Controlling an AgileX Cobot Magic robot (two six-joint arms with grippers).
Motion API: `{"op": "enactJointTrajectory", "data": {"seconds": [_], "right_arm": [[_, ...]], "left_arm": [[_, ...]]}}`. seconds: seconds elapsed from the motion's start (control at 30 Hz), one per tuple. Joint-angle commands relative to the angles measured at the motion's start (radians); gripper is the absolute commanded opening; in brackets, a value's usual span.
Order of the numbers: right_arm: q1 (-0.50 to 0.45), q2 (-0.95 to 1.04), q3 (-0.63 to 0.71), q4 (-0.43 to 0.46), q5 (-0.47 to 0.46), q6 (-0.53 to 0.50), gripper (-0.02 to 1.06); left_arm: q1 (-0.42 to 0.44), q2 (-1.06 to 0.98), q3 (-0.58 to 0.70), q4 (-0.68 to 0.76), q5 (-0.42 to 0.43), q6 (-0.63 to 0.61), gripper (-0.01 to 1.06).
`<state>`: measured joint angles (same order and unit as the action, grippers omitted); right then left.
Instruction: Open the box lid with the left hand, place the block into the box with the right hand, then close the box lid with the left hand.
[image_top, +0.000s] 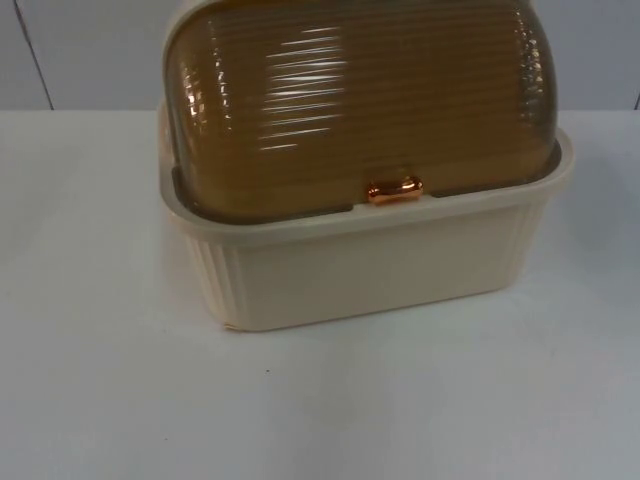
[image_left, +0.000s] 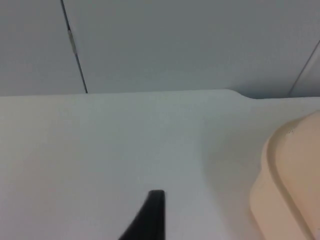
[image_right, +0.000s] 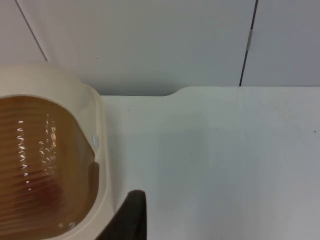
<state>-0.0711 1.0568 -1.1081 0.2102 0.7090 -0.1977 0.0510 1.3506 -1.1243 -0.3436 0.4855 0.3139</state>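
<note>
Box (image_top: 380, 265): cream, ribbed, stood on the white table (image_top: 100, 380) before the grey partition wall (image_left: 175, 45).
Lid (image_top: 360, 100): amber, ribbed, rolled down shut, its copper handle (image_top: 395, 190) at the front rim.
My left gripper (image_left: 150, 215): beside the box's left end, holding nothing; how far open, I could not tell.
My right gripper (image_right: 131, 215): beside the box's right end, holding nothing; opening likewise unclear.

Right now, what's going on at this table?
Nothing is being handled yet. A cream box sits on the white table with its ribbed amber lid shut and the copper handle at the front rim. The left gripper hangs over bare table beside the box's left end, and the right gripper hangs beside its right end. Neither touches the box.
</note>
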Motion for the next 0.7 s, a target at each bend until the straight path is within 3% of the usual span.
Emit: {"op": "enactJointTrajectory", "data": {"seconds": [0.0, 0.5, 0.67], "right_arm": [[0.003, -0.002, -0.010, 0.001, -0.010, -0.004, 1.05], [0.003, -0.004, -0.012, 0.001, -0.054, -0.002, 1.05], [0.003, -0.004, -0.014, 0.001, -0.185, -0.002, 1.05]], "left_arm": [[-0.006, -0.001, 0.003, -0.003, -0.011, -0.005, 1.05], [-0.006, -0.033, 0.003, -0.037, -0.029, -0.005, 1.05], [-0.004, -0.090, 0.003, -0.052, -0.074, -0.005, 1.05]]}}
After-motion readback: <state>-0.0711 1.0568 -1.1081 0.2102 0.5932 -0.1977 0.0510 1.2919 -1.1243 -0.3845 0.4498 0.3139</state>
